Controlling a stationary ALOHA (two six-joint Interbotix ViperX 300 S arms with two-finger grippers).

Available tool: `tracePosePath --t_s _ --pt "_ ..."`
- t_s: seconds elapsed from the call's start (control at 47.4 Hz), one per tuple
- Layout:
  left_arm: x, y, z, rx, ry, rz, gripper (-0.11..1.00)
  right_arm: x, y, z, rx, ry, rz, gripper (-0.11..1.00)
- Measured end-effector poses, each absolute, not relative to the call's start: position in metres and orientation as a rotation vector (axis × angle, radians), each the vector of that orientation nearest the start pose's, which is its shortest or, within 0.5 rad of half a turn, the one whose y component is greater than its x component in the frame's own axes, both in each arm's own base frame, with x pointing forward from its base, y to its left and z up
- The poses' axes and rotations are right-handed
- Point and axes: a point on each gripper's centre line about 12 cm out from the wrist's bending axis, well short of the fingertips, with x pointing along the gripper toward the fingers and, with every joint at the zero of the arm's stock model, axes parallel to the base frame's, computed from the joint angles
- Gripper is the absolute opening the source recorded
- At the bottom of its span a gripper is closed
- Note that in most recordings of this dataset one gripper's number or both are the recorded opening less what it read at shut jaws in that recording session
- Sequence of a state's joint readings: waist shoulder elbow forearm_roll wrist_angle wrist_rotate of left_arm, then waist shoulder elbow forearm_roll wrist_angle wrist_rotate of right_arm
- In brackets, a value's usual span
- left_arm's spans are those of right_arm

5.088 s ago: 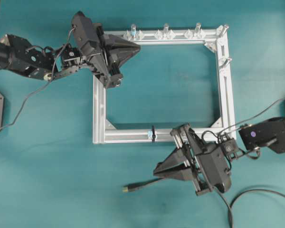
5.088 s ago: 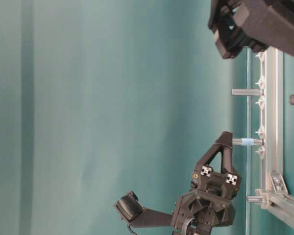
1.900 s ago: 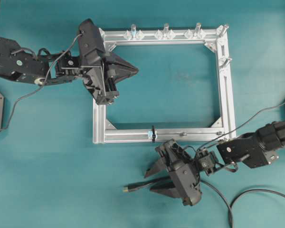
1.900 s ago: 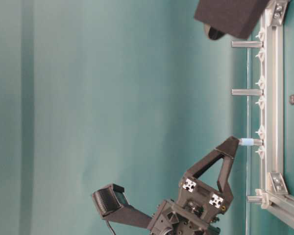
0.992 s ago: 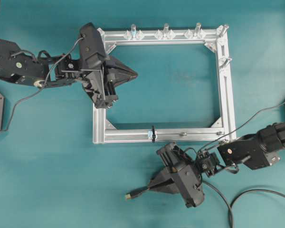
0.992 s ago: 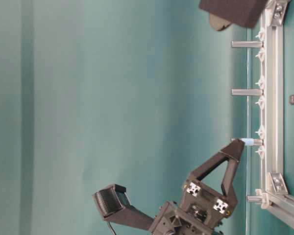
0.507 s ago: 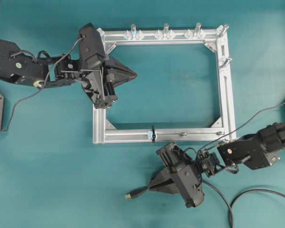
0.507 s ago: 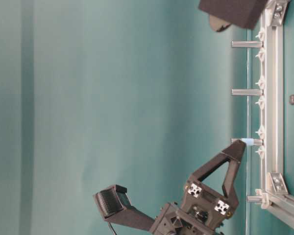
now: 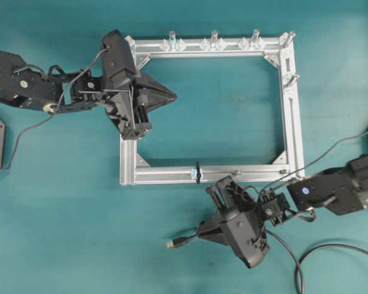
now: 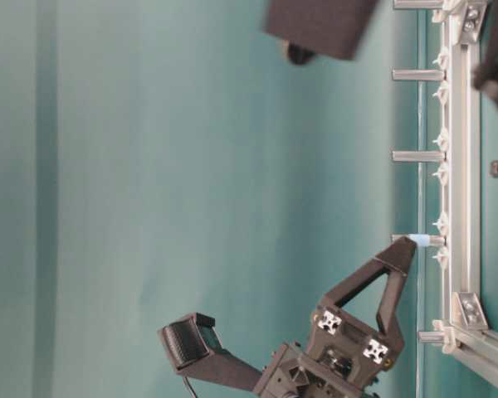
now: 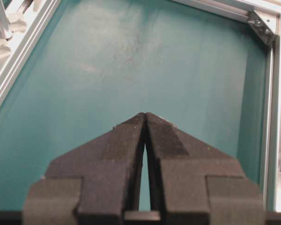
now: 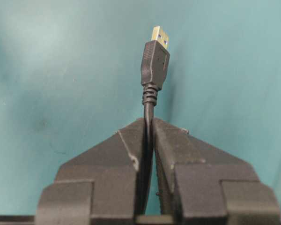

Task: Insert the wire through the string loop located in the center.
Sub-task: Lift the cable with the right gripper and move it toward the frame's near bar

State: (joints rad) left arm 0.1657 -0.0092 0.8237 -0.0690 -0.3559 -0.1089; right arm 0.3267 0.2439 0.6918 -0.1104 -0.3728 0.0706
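**Arm and gripper status**

My left gripper has its jaws pressed together with nothing between them, arm reaching in from the left. My right gripper is clamped on the wire, plug projecting ahead of the fingertips, arm extended from the right.

one wire, one string loop, one square aluminium frame, five upright pegs on it, two pincers: left, right.
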Motion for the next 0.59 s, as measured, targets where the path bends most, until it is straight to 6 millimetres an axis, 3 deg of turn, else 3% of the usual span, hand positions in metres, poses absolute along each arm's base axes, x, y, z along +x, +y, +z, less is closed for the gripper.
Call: tracePosePath --t_s 0.591 --pt "0.364 0.061 0.157 -0.199 0.441 0.217 0.00 0.376 0.132 0.134 -0.115 0.528 0.362 0.07"
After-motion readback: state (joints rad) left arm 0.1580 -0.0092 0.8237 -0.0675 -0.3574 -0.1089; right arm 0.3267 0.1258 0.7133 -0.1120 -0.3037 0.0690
